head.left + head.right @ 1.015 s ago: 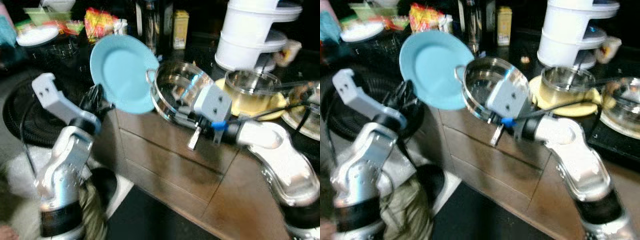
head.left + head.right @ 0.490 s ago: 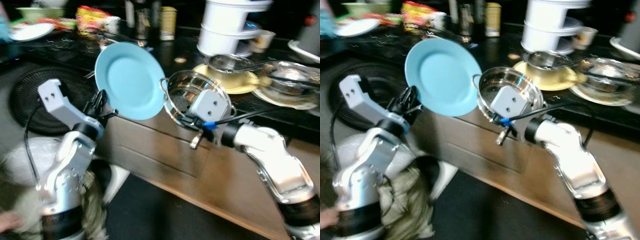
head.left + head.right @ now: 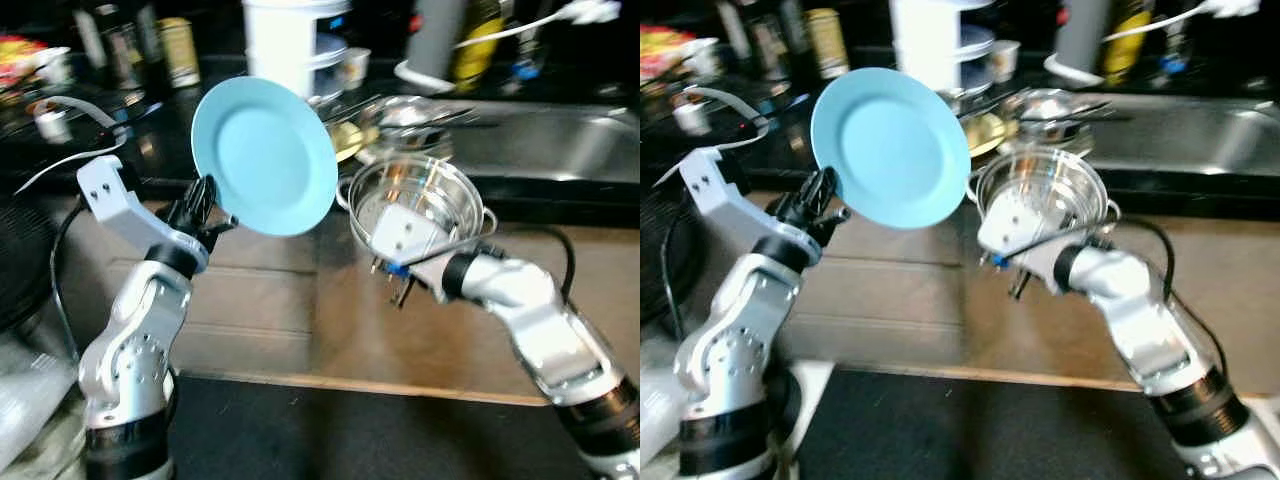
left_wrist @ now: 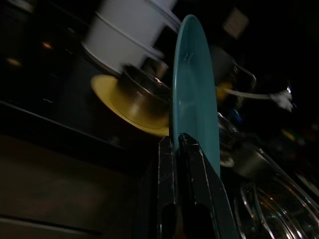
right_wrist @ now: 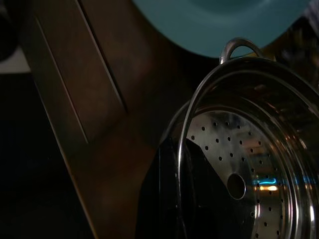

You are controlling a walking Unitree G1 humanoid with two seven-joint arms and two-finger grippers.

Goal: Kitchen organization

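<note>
Left claw (image 3: 205,200) grips a smooth light-blue plate (image 3: 264,156); right claw (image 5: 175,164) pinches a perforated steel steamer pan (image 3: 420,205).

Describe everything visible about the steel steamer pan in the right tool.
The steamer pan is shiny steel, round, with loop handles at the rim and a perforated base with a larger centre hole. The right tool grips its rim. It is held tilted, opening toward the camera, in front of the wooden drawers, beside the blue plate.

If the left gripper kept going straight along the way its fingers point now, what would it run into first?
Most likely the stacked white container with the yellow plate at its foot on the dark counter. The left gripper, shut on the blue plate, points toward them, though depth is hard to judge.
</note>
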